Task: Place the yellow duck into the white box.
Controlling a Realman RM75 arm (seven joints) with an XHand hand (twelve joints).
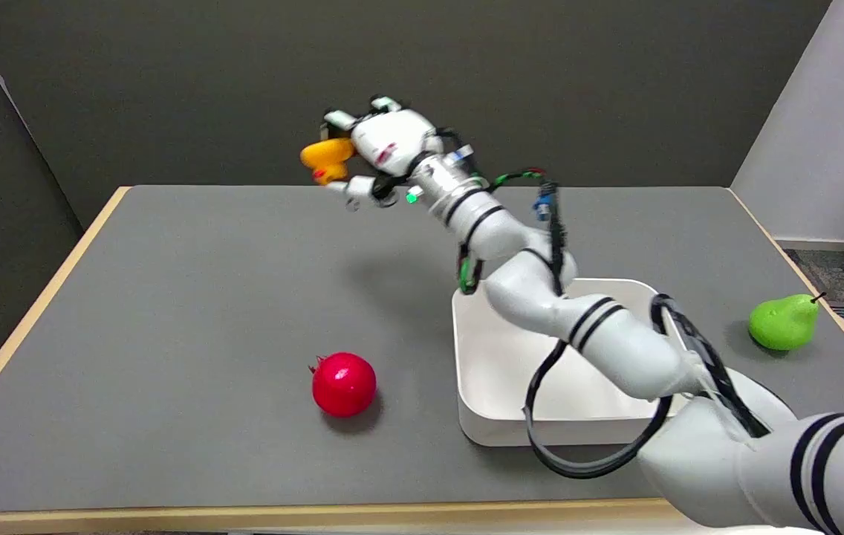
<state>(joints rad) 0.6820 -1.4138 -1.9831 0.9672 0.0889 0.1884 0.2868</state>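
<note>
The yellow duck (pixel 325 158) hangs in the air above the far middle of the grey table, held in my right hand (pixel 375 151). The hand's fingers wrap over and under it, hiding the duck's right side. The white box (pixel 494 375) stands on the table's near right, to the right of and nearer than the hand. My right arm reaches up from the lower right and crosses over the box, covering much of its right half.
A red pomegranate (pixel 344 384) lies on the table left of the box. A green pear (pixel 784 322) sits near the right edge. The table (pixel 192 312) has a light wooden rim, with dark walls behind and to the left.
</note>
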